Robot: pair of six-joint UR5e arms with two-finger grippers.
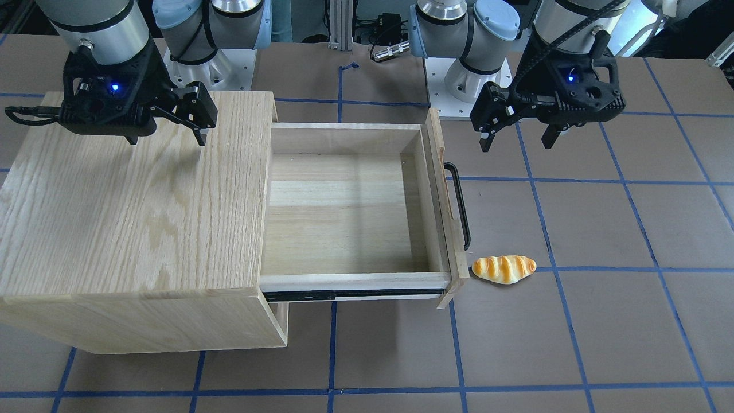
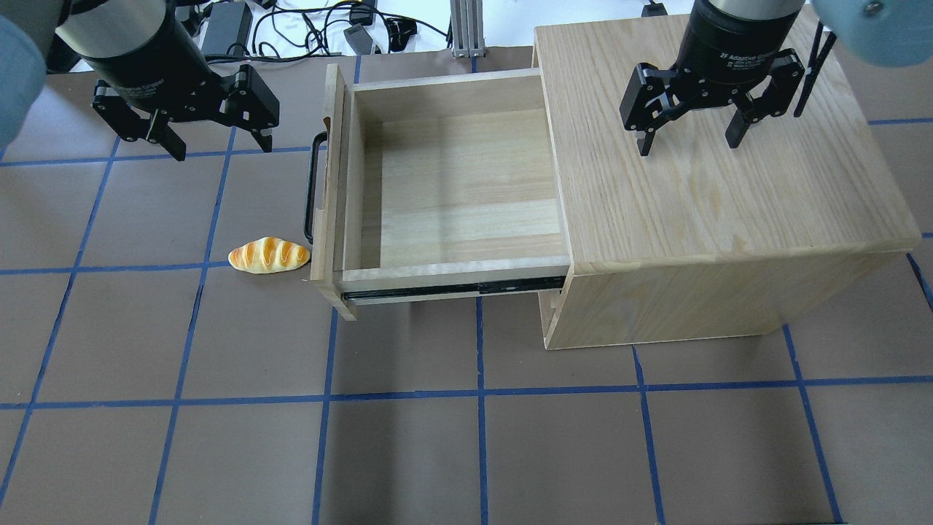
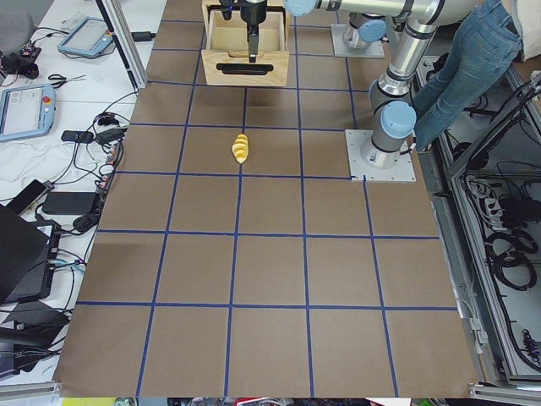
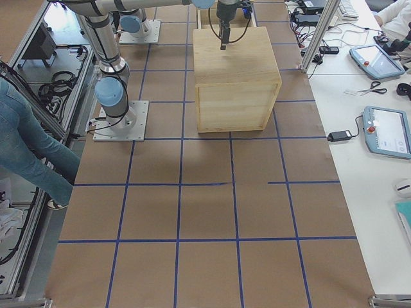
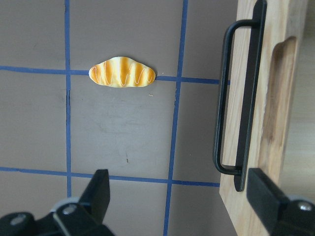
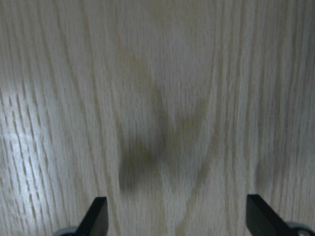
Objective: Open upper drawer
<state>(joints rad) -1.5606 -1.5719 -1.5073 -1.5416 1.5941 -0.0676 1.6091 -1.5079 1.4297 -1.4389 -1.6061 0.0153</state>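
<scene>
The upper drawer [image 2: 466,189] stands pulled far out of the oak cabinet [image 2: 714,182], its pale plank floor [image 1: 344,201] bare. Its black bar handle [image 2: 313,186] faces my left side and also shows in the left wrist view [image 5: 221,98]. My left gripper [image 2: 222,149] is open and empty. It hovers over the table just beyond the handle, apart from it. In the front-facing view the left gripper [image 1: 516,143] is right of the drawer front. My right gripper [image 2: 687,146] is open and empty above the cabinet top [image 6: 162,98].
A toy bread roll [image 2: 269,255] lies on the brown mat beside the drawer front's near corner and also shows in the left wrist view [image 5: 122,72]. Blue tape lines grid the table. A person in jeans [image 3: 469,59] stands behind the robot bases.
</scene>
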